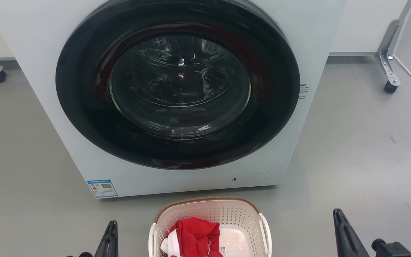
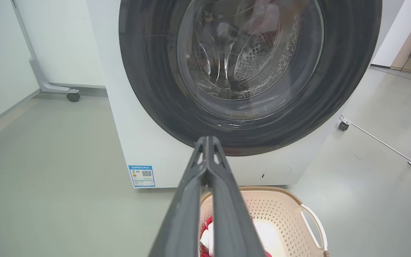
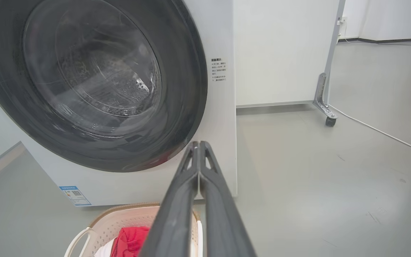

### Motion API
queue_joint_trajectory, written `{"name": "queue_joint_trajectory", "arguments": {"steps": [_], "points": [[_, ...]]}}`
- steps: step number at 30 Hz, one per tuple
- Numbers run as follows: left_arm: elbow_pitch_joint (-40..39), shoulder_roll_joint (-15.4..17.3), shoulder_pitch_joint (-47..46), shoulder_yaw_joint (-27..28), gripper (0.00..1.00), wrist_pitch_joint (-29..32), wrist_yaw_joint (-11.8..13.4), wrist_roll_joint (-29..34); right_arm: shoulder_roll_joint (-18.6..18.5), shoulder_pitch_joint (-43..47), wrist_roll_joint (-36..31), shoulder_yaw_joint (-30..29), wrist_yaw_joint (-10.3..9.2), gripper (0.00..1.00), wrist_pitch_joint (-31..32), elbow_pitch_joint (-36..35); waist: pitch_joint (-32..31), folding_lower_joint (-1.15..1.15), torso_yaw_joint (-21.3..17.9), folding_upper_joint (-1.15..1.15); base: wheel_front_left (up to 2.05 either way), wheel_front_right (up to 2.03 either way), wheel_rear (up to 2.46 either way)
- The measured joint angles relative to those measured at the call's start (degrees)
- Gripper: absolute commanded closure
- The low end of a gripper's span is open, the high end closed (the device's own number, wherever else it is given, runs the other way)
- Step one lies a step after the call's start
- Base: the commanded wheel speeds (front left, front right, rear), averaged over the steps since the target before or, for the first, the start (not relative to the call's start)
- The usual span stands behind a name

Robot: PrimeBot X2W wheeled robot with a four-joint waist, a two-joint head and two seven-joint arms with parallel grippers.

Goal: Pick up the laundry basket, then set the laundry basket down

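The basket [image 1: 227, 213] sits on the grey floor [image 1: 351, 153], just in front of the washer [image 1: 41, 107]; in the head view it is low in the middle, between the two grippers. A red cloth [image 1: 194, 233] lies bunched up inside it, with a bit of white cloth [image 1: 166, 245] beside the red; the rim [image 1: 205, 199] is brown, and a white handle [image 1: 265, 230] loops on each side.

The left gripper [image 2: 207, 142] has its two dark fingers [image 2: 187, 200] pressed together with nothing between them; it is off to the basket's left and does not touch it. The right gripper [image 3: 198, 145] is the same, fingers together on nothing; it is off to the basket's right, well apart from it.

The washer's round dark door [image 1: 178, 82] is closed; a small blue sticker [image 1: 102, 188] is on the low left corner of its front; a little black wheel [image 1: 391, 87] stands on the floor far to the right.
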Motion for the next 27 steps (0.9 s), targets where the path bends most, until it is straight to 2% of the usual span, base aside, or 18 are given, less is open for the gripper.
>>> {"name": "queue_joint_trajectory", "arguments": {"steps": [6,27], "points": [[1.02,-0.18,-0.03,0.52,1.00,0.42,-0.57,-1.63,0.60,0.50,2.23,-0.97,0.58,1.00,0.76,1.00,0.02,0.00,0.01,0.00,0.00,0.00,0.00],[4.66,-1.23,-1.87,4.30,1.00,3.80,-3.18,-18.89,2.47,-1.00,18.31,-6.21,3.57,1.00,5.66,3.28,0.04,0.00,0.03,0.00,0.00,0.00,0.00]]}}
